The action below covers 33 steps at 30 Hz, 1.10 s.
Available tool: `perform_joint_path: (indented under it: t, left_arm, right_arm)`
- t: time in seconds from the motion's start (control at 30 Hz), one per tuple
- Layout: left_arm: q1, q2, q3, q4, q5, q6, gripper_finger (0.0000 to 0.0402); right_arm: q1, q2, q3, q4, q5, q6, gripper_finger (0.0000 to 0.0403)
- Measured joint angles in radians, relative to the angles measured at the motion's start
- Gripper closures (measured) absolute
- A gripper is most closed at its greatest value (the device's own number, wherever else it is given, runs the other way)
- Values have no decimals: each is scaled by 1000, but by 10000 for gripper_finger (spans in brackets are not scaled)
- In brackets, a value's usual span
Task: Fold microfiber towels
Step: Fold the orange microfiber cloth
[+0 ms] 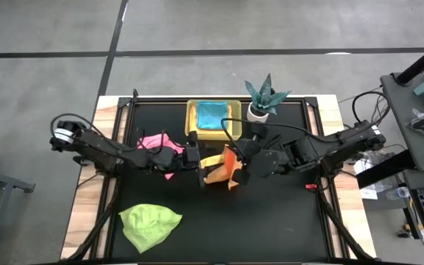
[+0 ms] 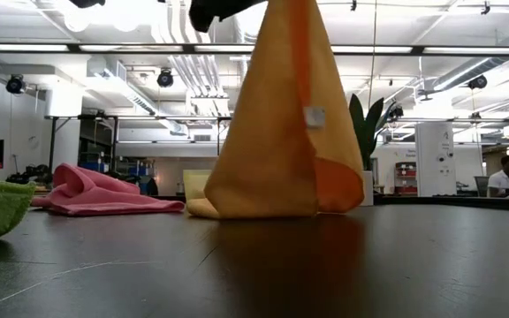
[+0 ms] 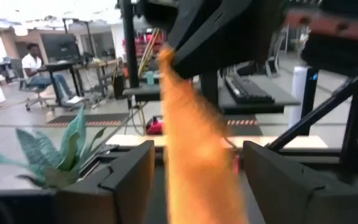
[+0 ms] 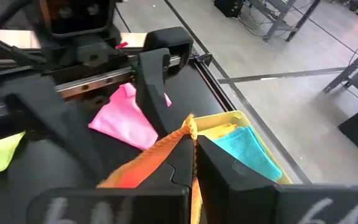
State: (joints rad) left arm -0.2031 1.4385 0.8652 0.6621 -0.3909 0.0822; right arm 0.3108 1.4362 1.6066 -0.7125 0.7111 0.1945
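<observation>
An orange-yellow towel (image 2: pixel 277 132) hangs in a cone at the table's middle, with my right gripper (image 4: pixel 191 142) shut on its top. My left gripper (image 3: pixel 197 180) is level and open just left of it. Its two fingers stand on either side of the hanging cloth (image 3: pixel 197 155); I cannot tell whether they touch it. A pink towel (image 1: pixel 155 143) lies crumpled behind the left arm. A lime green towel (image 1: pixel 150 223) lies at the near left. A turquoise towel (image 1: pixel 212 113) rests in the yellow tray (image 1: pixel 191 118). My right gripper pinches the orange towel's uppermost hemmed edge (image 4: pixel 189 126) between its two fingers, coming from the table's right and slanting down. The towel hangs below the fingers and spreads out downward. Its lower edge (image 2: pixel 263 210) rests on the black tabletop.
A teal spiky plant in a white pot (image 1: pixel 260 99) stands at the far edge, right of the tray. Bare black tabletop (image 1: pixel 256 221) lies at the near right. Beyond the table are desks and a seated person (image 3: pixel 33 65).
</observation>
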Motion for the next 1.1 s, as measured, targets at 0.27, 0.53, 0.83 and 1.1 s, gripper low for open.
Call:
perform_joint_path:
  t: [0.27, 0.53, 0.83, 1.1]
  left_arm:
    - [15, 117, 66, 95, -61, -24, 162]
    - [21, 176, 94, 24, -321, 11, 215]
    - [15, 86, 79, -200, -372, 8, 328]
    - [-23, 13, 76, -343, -366, 4, 379]
  right_arm:
    - [-17, 23, -2, -1, 21, 8, 394]
    - [-14, 20, -2, -13, 22, -5, 394]
    - [18, -33, -2, -17, 23, -24, 394]
    - [47, -89, -2, -99, 23, -5, 394]
